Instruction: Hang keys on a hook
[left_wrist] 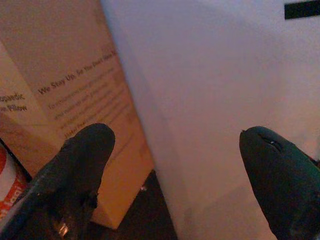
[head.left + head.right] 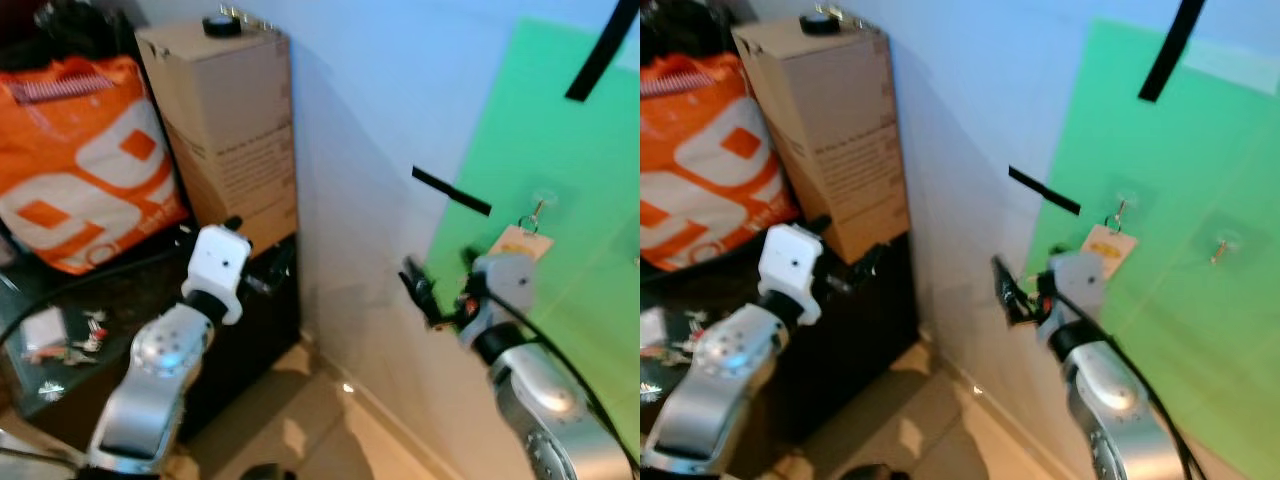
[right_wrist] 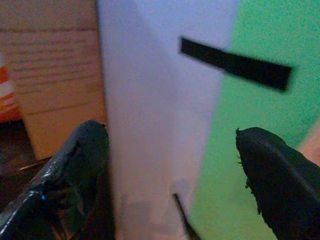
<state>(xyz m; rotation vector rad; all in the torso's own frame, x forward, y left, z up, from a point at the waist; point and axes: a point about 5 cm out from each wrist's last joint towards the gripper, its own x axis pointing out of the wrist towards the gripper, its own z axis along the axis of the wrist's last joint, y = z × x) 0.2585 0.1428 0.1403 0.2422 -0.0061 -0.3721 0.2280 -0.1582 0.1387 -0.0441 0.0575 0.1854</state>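
Observation:
A set of keys with a pale orange-edged tag [image 2: 520, 243] hangs from a small clear hook [image 2: 541, 203] on the green sheet [image 2: 560, 130] on the wall. A second hook [image 2: 1220, 246] to its right is bare. My right gripper [image 2: 438, 276] is raised just left of the tag, apart from it. It is open, and its wrist view shows its two black fingers [image 3: 75, 165] wide apart with nothing between them. My left gripper [image 2: 258, 240] is also open and empty, held above the dark cabinet near the cardboard box.
A tall cardboard box [image 2: 225, 120] and an orange-and-white bag [image 2: 80, 160] stand on the dark cabinet [image 2: 255, 335] at left. More keys with a white tag [image 2: 55, 335] lie on its top. Black tape strips [image 2: 450, 190] mark the wall. Tiled floor [image 2: 310, 430] lies below.

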